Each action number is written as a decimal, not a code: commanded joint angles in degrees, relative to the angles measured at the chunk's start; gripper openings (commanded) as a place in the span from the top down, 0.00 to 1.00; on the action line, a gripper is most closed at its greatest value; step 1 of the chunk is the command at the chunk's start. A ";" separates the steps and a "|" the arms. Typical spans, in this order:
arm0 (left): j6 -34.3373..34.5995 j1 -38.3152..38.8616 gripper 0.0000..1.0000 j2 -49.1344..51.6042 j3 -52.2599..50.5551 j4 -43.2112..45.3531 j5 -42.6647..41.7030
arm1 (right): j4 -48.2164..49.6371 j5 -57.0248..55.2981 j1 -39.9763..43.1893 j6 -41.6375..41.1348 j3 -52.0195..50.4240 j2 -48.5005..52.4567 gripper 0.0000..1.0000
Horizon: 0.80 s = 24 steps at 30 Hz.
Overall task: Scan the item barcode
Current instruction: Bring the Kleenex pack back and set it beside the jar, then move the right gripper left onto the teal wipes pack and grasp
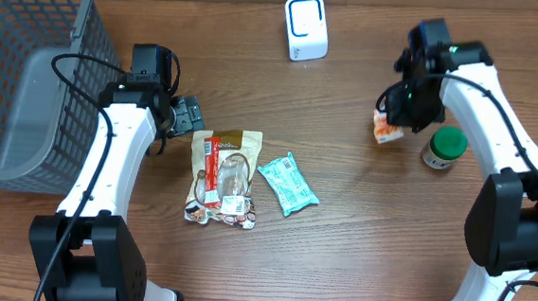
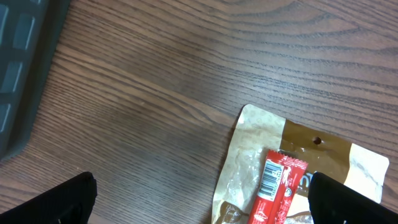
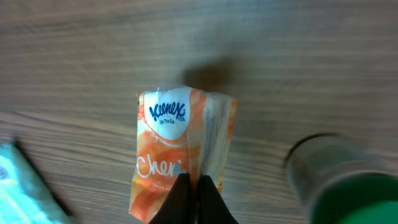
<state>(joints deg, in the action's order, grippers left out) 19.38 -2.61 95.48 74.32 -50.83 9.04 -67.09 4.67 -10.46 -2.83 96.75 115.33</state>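
Pinching an orange Kleenex pack [image 3: 180,143] is the right tool [image 3: 194,186], left tool [image 1: 189,115] spread.

Far left on the wooden table [image 1: 356,256], a grey mesh basket [image 1: 12,19]. Mid-table, a brown snack bag [image 1: 236,143] with a red bar [image 1: 210,170] at its front, a teal packet [image 1: 287,184] just beside. At right, a green-lidded jar [image 1: 443,147].

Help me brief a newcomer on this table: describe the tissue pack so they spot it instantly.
Start at the wooden table's right side, below and right of the white scanner. There the right gripper holds the tissue pack between its fingers, beside a green-lidded jar. It is the only orange-and-white item, printed Kleenex.
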 commanded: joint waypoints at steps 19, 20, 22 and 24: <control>0.57 0.39 0.00 -0.35 0.94 0.09 0.11 | 6.56 10.75 -2.25 -3.19 -7.19 -0.24 0.52; 0.57 0.39 0.00 -0.35 0.94 0.09 0.11 | 6.58 11.98 -3.13 -3.21 -7.21 -0.24 0.52; 0.57 0.39 0.00 -0.35 0.94 0.09 0.11 | 6.91 13.53 -5.49 -3.28 -7.34 -0.24 0.52; 0.57 0.39 0.00 -0.35 0.94 0.09 0.11 | 7.76 13.55 -8.20 -4.66 -7.45 -0.24 0.52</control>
<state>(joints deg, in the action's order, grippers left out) 19.38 -2.61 95.48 74.32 -50.81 9.04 -59.86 14.00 -15.29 -6.02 89.45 115.37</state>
